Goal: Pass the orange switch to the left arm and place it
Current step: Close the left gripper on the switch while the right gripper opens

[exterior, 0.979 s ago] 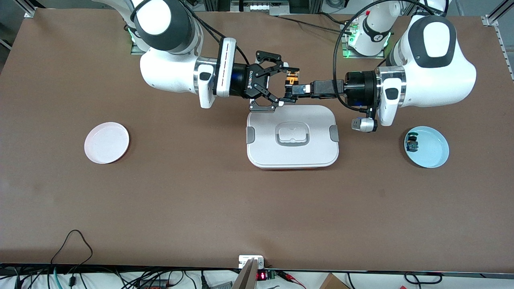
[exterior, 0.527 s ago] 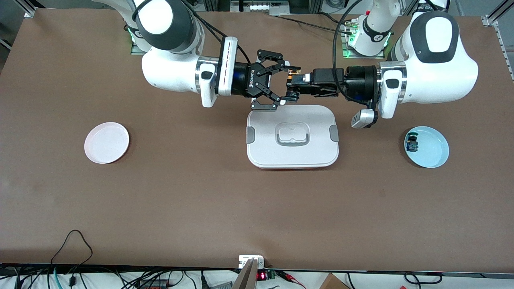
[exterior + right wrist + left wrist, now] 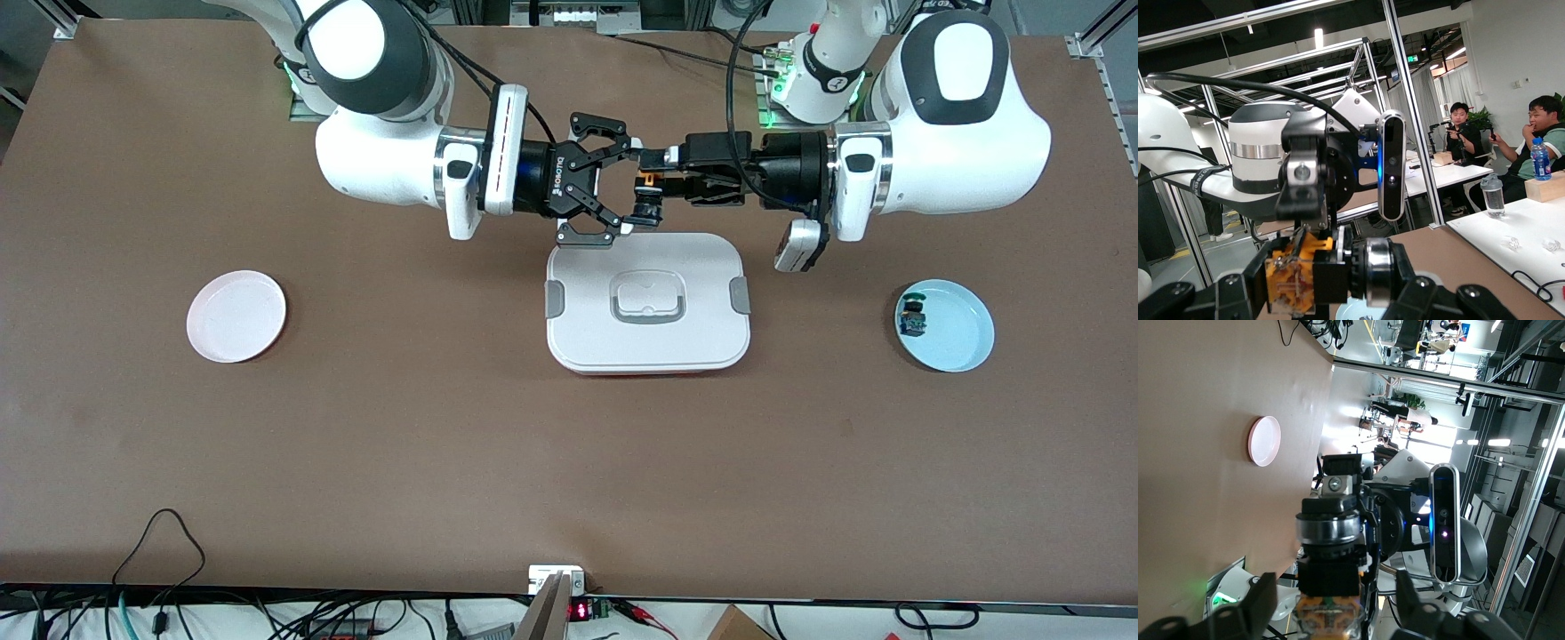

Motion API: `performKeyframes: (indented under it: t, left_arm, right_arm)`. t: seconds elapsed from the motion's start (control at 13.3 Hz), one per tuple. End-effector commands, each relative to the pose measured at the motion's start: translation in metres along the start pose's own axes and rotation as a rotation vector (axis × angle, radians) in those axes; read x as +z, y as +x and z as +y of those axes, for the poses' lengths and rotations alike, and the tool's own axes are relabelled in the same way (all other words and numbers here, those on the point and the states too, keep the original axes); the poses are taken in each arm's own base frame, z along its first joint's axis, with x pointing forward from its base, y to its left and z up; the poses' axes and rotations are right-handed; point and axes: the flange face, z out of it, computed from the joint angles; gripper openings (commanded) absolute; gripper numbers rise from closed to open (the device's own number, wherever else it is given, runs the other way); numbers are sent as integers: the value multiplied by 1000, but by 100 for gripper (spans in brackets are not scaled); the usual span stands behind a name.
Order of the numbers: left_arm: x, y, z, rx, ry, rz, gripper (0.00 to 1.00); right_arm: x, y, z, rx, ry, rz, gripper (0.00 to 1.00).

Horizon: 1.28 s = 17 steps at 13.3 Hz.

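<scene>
**Brown counter, switch gripped mid-air between both arms**

Brown matte counter (image 3: pixel 533 462). Mid-counter sits the large white rounded-rectangle plastic box (image 3: pixel 649 342), w/ grey side clips and the lid on. A small round pink plate (image 3: pixel 236 316) lies toward the right arm's end. A small round pale-blue plate (image 3: pixel 956 342) lies toward the left arm's end and carries a small blue-and-green part (image 3: pixel 911 317). Both plates are well apart from the box.

Both arms reach in level and meet nose to nose, up in the air over the box's edge nearest the robot bases.

- **Right gripper** (image 3: pixel 633 187): jaws clamped on the tiny orange switch (image 3: pixel 646 197), which has an orange block body and a black cylindrical end. The right wrist view shows the part (image 3: pixel 1318 273) pinched lengthwise, one jaw at each end.
- **Left gripper** (image 3: pixel 656 171): jaws spread, one on each side of the same switch. In the left wrist view the part (image 3: pixel 1328 587) sits between them w/ a gap on each side, so no contact shows.

The switch is off the counter, clear of the box lid, and held by the right arm only.
</scene>
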Motion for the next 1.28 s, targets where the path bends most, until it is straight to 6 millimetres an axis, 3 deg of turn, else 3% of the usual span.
performKeyframes:
  t: [0.0, 0.15, 0.3, 0.45, 0.53, 0.6, 1.21]
  left_arm:
    - [-4, -8, 0, 11, -5, -1, 40]
    - [-6, -9, -1, 8, -8, -18, 22]
    - [-22, -5, -3, -3, -20, -27, 5]
    - [-36, -3, -6, -12, -31, -47, 1]
    - [-40, -2, -6, -23, -36, -52, 1]
    - [-44, 0, -7, -31, -38, -50, 0]
    - [-66, 4, -18, -32, -4, -86, 0]
  right_arm:
    - [0, 1, -3, -16, -10, 16, 4]
    - [0, 1, -3, -16, -10, 15, 4]
    - [-1, 0, -3, -15, -13, 12, 4]
    - [-1, -1, -3, -13, -10, 11, 6]
    - [-1, -1, -4, 4, -11, 13, 72]
    - [-2, 0, -5, 8, -11, 12, 100]
    - [-4, 0, -5, 13, -11, 12, 100]
